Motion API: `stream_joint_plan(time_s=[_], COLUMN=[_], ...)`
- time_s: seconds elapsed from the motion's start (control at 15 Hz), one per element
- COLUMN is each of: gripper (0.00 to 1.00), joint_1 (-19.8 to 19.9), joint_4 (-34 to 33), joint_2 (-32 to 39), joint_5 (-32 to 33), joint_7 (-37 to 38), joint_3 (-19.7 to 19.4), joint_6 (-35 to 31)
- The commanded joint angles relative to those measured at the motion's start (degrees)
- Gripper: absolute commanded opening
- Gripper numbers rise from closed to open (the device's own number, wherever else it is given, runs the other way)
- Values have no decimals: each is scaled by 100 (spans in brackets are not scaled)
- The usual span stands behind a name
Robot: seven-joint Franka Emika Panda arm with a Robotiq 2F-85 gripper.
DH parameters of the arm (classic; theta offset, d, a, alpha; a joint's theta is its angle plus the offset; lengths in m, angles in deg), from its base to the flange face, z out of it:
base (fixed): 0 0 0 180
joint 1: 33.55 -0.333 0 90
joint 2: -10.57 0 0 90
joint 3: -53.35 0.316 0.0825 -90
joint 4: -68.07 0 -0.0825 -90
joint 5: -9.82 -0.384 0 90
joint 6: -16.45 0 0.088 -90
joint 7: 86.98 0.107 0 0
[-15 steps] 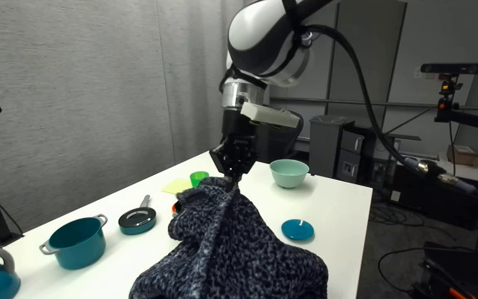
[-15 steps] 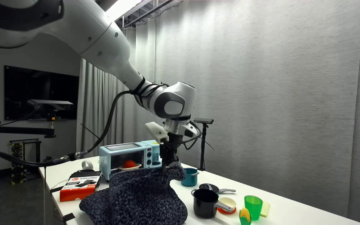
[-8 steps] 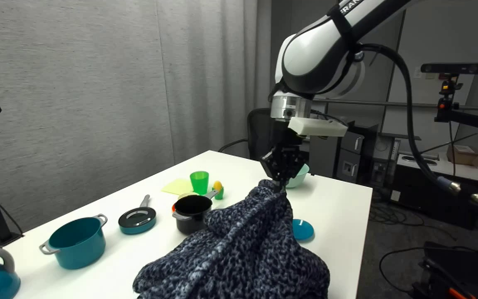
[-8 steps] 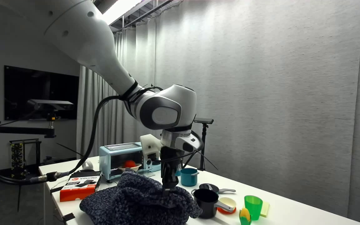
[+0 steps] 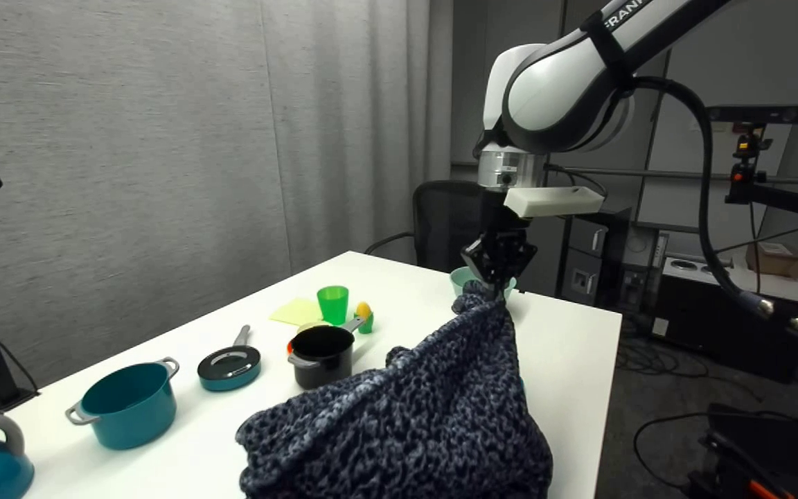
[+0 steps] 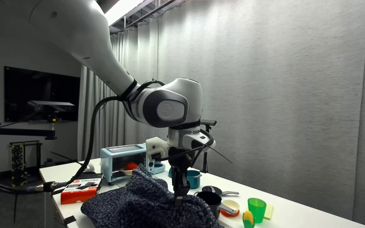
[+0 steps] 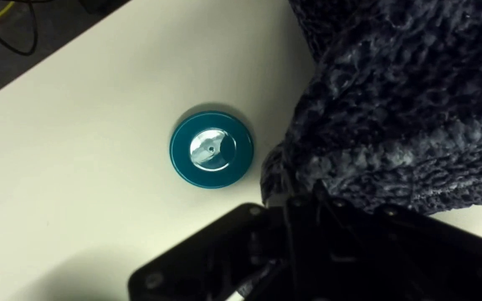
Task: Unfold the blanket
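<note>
The dark navy, grey-flecked blanket [image 5: 427, 423] lies bunched at the table's near end, one part pulled up into a slanting ridge. At the top of that ridge my gripper [image 5: 499, 294] points downward, shut on the cloth. From the opposite side, the gripper [image 6: 178, 201] sits on the blanket's [image 6: 144, 202] raised edge, and heaped folds rise beside it. In the wrist view the blanket [image 7: 404, 104] fills the upper right, gathered into the gripper's [image 7: 297, 194] closed fingers. The fingertips are dark and partly buried in knit.
A teal disc [image 7: 211, 149] lies just beside the blanket. Behind the gripper is a mint bowl [image 5: 463, 276]. A black pot [image 5: 323, 360], teal pot [image 5: 132, 409], small pan [image 5: 229, 369] and green cup [image 5: 333, 303] stand around. A blue toaster oven [image 6: 107, 164] and red-white box [image 6: 78, 193] flank the cloth.
My gripper has travelled right in an exterior view, drawing the blanket's raised edge along. The black pot has come into sight there, while the teal disc is now nearly covered from that side.
</note>
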Motion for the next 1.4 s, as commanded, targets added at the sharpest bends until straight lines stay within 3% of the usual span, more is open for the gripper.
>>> stream_joint_plan(time_s=[0.0, 0.33, 0.8, 0.87, 0.93, 1.13, 1.33], gripper=[1, 1, 1, 30, 31, 54, 76], joint_1=[123, 228, 454, 470, 466, 352, 107], joint_4=[-26, 61, 337, 332, 297, 58, -293], joint_2=[54, 80, -134, -127, -100, 51, 274], joint_5=[-140, -313, -355, -381, -378, -343, -777], joint_7=[-159, -249, -270, -276, -285, -360, -908], joint_3=[-35, -91, -292, -304, -302, -177, 157], joint_6=[-420, -909, -955, -933, -909, -832, -1006])
